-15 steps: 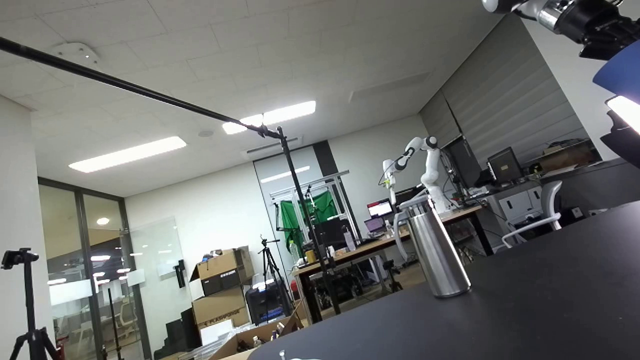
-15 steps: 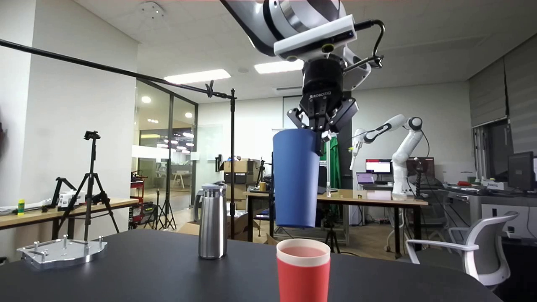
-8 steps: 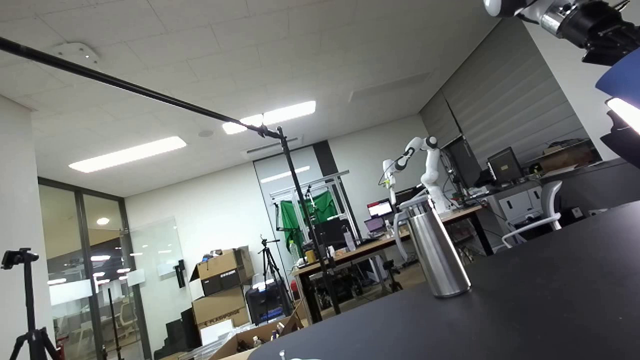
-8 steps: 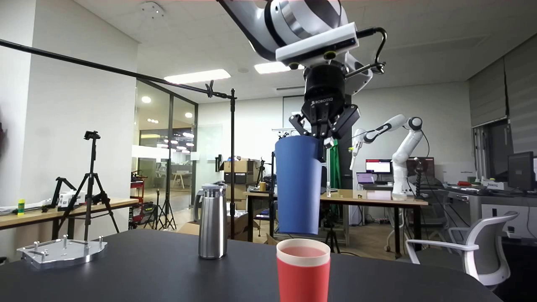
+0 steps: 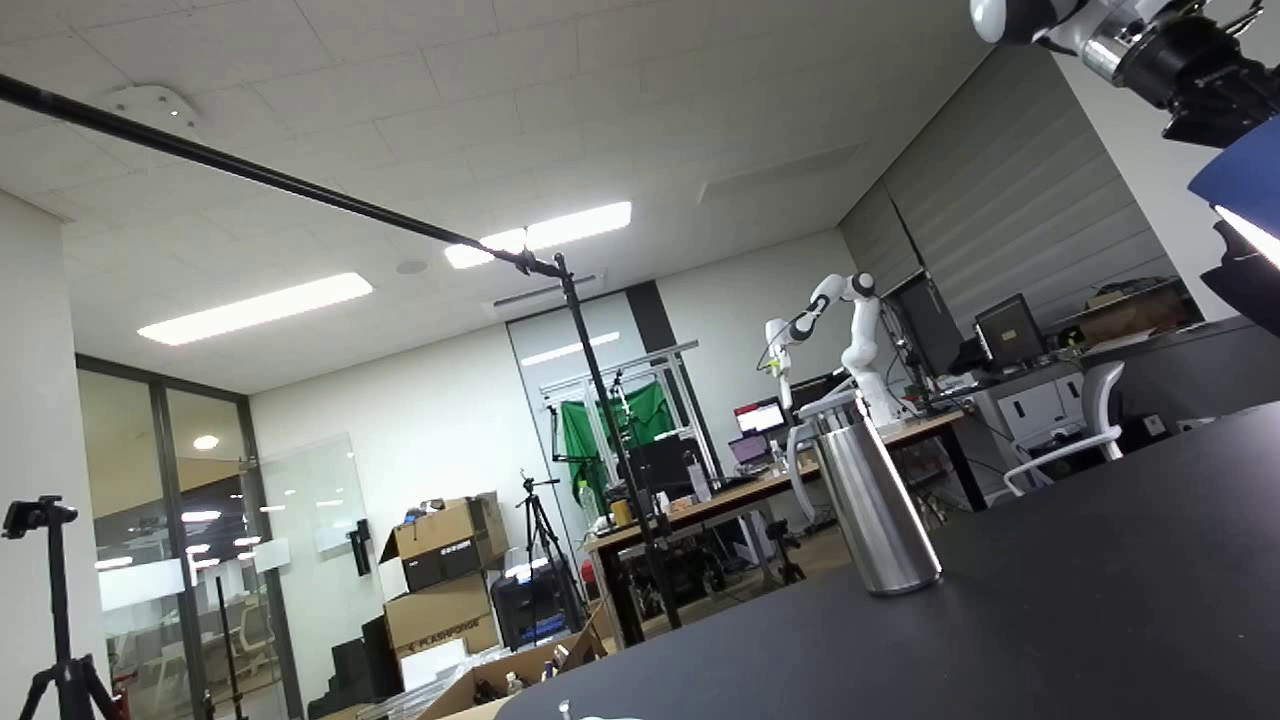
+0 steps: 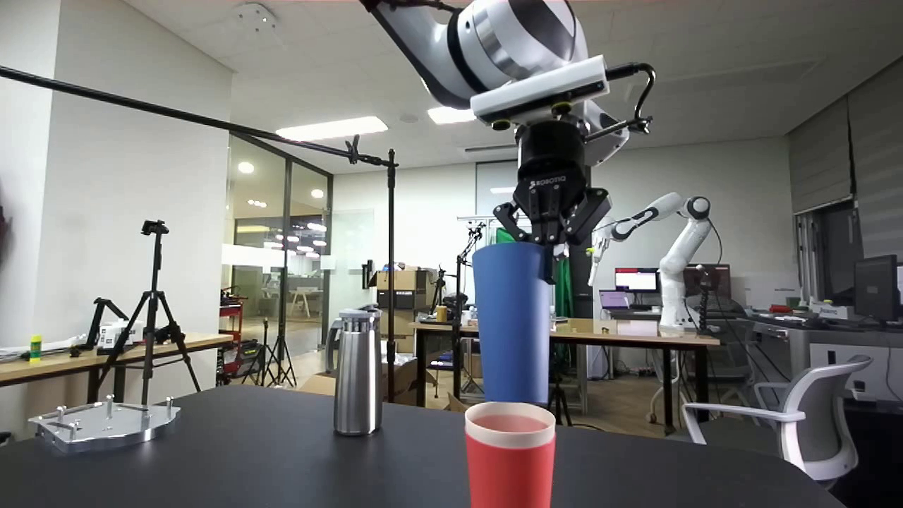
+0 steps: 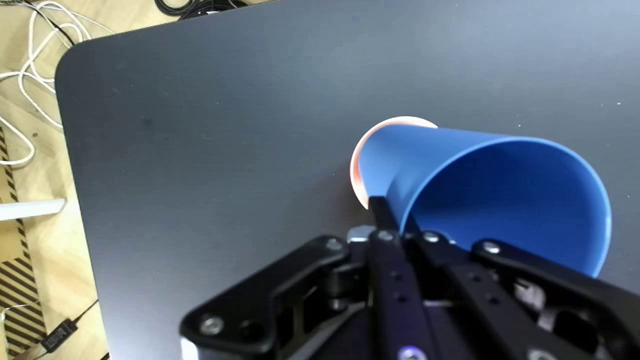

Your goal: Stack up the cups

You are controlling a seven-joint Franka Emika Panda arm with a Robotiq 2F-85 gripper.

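The blue cup [image 6: 513,324] hangs upright, slightly tilted, from my gripper [image 6: 552,262]. Its rim is pinched at the right side, one finger inside and one outside. The blue cup also shows in the wrist view [image 7: 510,195], where the jaws [image 7: 395,220] are closed on its wall, and partly in an exterior view [image 5: 1245,180]. A red cup [image 6: 509,473] with a cream-white band at its top stands upright on the table below the blue cup's base. In the wrist view its pale rim [image 7: 356,175] is mostly covered by the blue cup. I cannot tell whether the band is a separate, nested white cup.
A steel jug [image 6: 358,374] stands on the black table [image 6: 282,466], left of the red cup; it also shows in an exterior view [image 5: 880,510]. A silver plate with metal posts [image 6: 106,427] lies at the left. A chair [image 6: 811,416] stands beyond the right edge.
My gripper has moved down and slightly right in an exterior view, carrying the blue cup. The cup's base has dropped to the level of the red cup's rim in that picture. The red cup has not moved.
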